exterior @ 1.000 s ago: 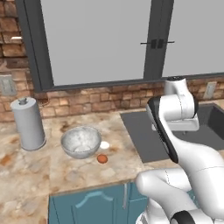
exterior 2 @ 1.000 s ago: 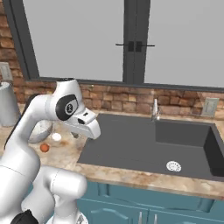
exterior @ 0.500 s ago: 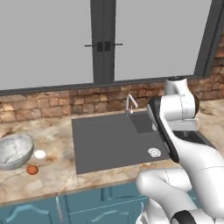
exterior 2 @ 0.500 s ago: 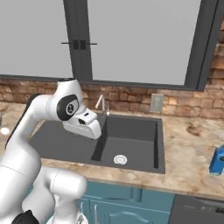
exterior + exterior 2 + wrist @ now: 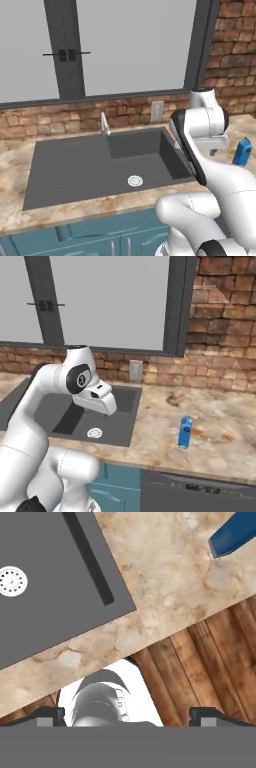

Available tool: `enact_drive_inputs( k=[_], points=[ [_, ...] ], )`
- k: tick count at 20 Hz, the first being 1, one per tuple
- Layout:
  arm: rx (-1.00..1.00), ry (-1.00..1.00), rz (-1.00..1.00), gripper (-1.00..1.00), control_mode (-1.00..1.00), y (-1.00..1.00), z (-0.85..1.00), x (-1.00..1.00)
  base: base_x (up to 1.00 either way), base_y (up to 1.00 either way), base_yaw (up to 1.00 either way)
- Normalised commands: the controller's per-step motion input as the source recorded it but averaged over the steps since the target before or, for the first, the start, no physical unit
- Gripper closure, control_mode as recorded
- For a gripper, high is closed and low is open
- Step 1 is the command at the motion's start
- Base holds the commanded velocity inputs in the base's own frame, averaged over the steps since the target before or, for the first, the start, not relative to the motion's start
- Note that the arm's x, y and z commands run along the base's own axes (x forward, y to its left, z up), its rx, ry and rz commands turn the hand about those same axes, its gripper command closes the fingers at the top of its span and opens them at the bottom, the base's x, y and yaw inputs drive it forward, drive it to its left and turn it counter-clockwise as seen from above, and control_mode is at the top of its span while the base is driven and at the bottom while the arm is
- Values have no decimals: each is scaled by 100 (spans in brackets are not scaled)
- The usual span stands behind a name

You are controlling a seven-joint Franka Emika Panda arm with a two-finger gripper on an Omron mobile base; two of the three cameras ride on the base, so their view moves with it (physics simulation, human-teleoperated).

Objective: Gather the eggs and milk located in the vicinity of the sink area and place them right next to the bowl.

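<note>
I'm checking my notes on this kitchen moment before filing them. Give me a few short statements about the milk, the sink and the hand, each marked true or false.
1. The milk carton stands upright on the counter. True.
2. The carton sits inside the sink. False: it stands on the counter, apart from the basin.
3. The hand is open and holds nothing. True.
4. The tap is at the front edge of the sink. False: it rises at the back, by the brick wall.

The milk (image 5: 185, 431), a small blue carton with a gabled top and a dark round patch, stands upright on the mottled counter well right of the sink area (image 5: 102, 162). That basin is dark grey, rectangular and recessed, with a round silver drain near its front and a thin silver tap at its far edge.
</note>
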Motion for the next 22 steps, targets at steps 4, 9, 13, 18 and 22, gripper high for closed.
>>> enact_drive_inputs(
  k=[4,9,13,18,22],
  points=[
    [0,0,0,-100,100,0,0,0,0,-42,-1],
    [0,0,0,-100,100,0,0,0,0,-34,-2],
    [0,0,0,-100,100,0,0,0,0,-50,0],
    [0,0,0,-100,100,0,0,0,1,-67,0],
    [0,0,0,-100,100,0,0,0,0,-51,0]
  ],
)
